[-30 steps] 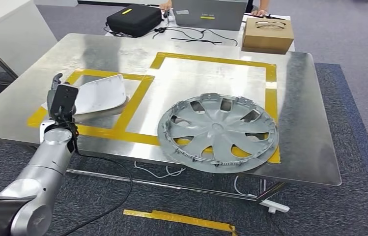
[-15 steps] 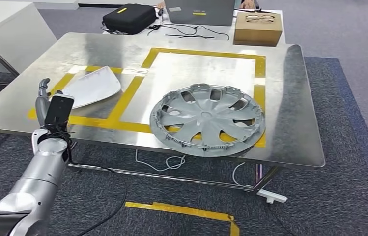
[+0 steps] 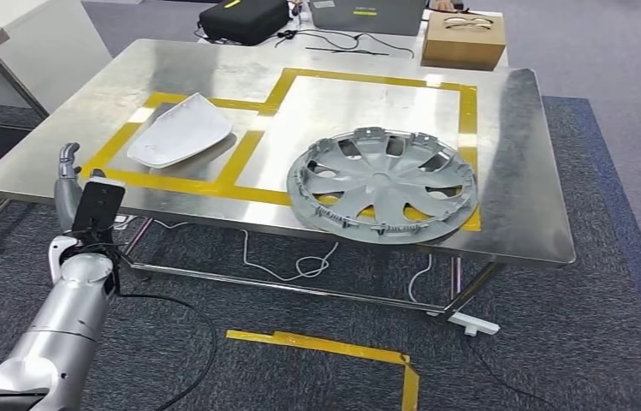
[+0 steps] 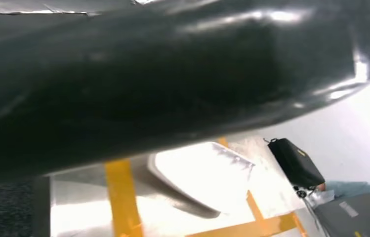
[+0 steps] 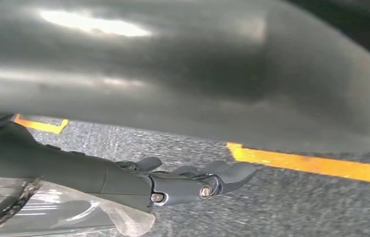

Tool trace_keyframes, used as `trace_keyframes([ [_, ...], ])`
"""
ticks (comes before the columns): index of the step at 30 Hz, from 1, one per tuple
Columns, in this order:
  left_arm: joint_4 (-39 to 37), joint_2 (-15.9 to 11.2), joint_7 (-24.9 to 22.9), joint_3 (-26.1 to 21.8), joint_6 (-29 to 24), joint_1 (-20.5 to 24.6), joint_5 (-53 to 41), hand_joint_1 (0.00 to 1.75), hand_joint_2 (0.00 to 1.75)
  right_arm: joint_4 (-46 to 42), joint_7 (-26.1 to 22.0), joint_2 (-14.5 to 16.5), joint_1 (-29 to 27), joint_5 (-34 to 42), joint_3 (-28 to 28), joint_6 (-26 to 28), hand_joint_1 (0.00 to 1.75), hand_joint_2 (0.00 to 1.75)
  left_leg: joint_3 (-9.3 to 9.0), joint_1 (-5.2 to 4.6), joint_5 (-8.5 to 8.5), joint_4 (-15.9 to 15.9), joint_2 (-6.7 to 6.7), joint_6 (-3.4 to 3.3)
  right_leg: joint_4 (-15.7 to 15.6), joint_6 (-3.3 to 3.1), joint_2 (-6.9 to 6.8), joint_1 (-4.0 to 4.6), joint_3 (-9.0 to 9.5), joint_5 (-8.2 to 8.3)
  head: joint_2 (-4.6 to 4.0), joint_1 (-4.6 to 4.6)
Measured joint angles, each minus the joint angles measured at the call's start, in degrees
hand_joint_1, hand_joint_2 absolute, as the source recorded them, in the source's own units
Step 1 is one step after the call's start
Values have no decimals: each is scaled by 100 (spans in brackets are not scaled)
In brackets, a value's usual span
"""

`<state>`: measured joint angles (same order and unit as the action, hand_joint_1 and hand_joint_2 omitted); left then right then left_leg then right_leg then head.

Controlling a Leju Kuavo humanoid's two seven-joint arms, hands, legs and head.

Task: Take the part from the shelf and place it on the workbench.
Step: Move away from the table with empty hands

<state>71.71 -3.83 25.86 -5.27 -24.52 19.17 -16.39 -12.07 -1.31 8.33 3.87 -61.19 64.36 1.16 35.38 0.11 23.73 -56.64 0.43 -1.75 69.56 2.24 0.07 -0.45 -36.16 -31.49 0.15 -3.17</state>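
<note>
From the head view I see my left hand [image 3: 73, 184] raised just off the workbench [image 3: 522, 171] edge, fingers apart, empty. The white part [image 3: 181, 130] lies flat inside the taped yellow square [image 3: 252, 150], likely its drop zone.

Left wrist view: the part rests on steel.

Right wrist view: my right hand [image 5: 192, 180] hangs over carpet, holding nothing, fingers loosely extended.

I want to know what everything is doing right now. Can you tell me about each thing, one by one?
white part: lying flat on the workbench, inside the smaller yellow-taped box, not held.
hubcap: lying flat on the workbench, overlapping the near tape line.
workbench: bearing both parts.
left hand: raised beside the near left corner of the workbench, holding nothing.
right hand: hanging over the carpet, fingers loosely apart, holding nothing.
black case: closed.
cardboard box: closed, glasses on top.
</note>
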Motion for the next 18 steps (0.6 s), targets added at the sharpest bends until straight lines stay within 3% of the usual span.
trace_keyframes([
  [1, 44, -1, 1, 0, 0, -40, -18, 0, 0, 0, 0, 0, 6, 3, 2, 0, 0, 0, 54, -1, -43, -15, 0, 24, -384, -7, 0, -6, 310, 86, 0, -1],
  [3, 149, -5, 4, 0, -1, -113, -61, 0, 0, 0, -3, 1, 16, 8, 4, 1, 0, 0, 120, -17, -105, -46, 2, 69, -1066, -23, 9, -9, 832, 57, 0, -3],
  [5, 272, -9, 10, 1, -4, -195, -124, 0, 0, 0, -10, 4, 17, 13, 19, 15, 0, 0, 155, -31, -188, -61, 6, 110, -1354, -48, 20, 2, 993, -23, 0, -8],
  [7, 406, -10, 13, 3, -10, -325, -177, 0, 0, 1, -11, 13, 7, 22, 52, 36, 0, 0, 175, -21, -251, -72, 3, 159, -1403, -119, 10, 5, 941, 6, 0, -6],
  [8, 473, -12, 12, 5, -13, -405, -195, 0, 0, 1, -10, 18, 1, 30, 72, 46, 0, 0, 198, -12, -171, -127, -3, 188, -1400, -172, -1, 4, 901, 50, 0, -12],
  [10, 614, -26, 1, 7, -14, -554, -240, 0, 0, 1, -8, 29, -3, 50, 106, 61, 0, 0, 316, 8, 298, -543, -14, 248, -1405, -272, -26, -4, 813, 162, 0, -30],
  [12, 738, -46, -28, 8, -6, -704, -296, 0, 0, 1, -7, 34, -3, 75, 134, 69, 0, 0, 468, 14, 863, -1289, -16, 290, -1395, -313, -33, 12, 687, 291, 0, -46],
  [13, 794, -55, -44, 8, -3, -799, -320, 0, 0, 2, -9, 38, -4, 88, 146, 73, 0, 0, 490, 15, 989, -1588, -17, 299, -1384, -318, -34, 19, 607, 357, 0, -47],
  [14, 853, -61, -47, 5, -4, -914, -341, 0, 0, 2, -16, 45, -7, 101, 162, 77, 0, 0, 431, 16, 984, -1718, -17, 296, -1365, -319, -33, 27, 509, 420, 0, -48],
  [15, 916, -64, -40, 0, -8, -1032, -363, 0, 0, 2, -29, 53, -11, 113, 181, 81, 0, 0, 279, 16, 878, -1639, -17, 284, -1339, -316, -31, 34, 411, 474, 0, -49],
  [16, 979, -66, -27, -8, -16, -1134, -377, 0, 0, 2, -48, 63, -14, 122, 202, 87, 0, 0, 32, 15, 730, -1348, -17, 262, -1307, -306, -28, 39, 320, 519, 0, -49],
  [18, 1098, -72, -5, -25, -32, -1261, -398, 0, 0, 2, -83, 81, -16, 134, 233, 92, 0, 0, -533, 4, 622, -519, -21, 208, -1241, -272, -30, 56, 183, 590, 0, -48],
])
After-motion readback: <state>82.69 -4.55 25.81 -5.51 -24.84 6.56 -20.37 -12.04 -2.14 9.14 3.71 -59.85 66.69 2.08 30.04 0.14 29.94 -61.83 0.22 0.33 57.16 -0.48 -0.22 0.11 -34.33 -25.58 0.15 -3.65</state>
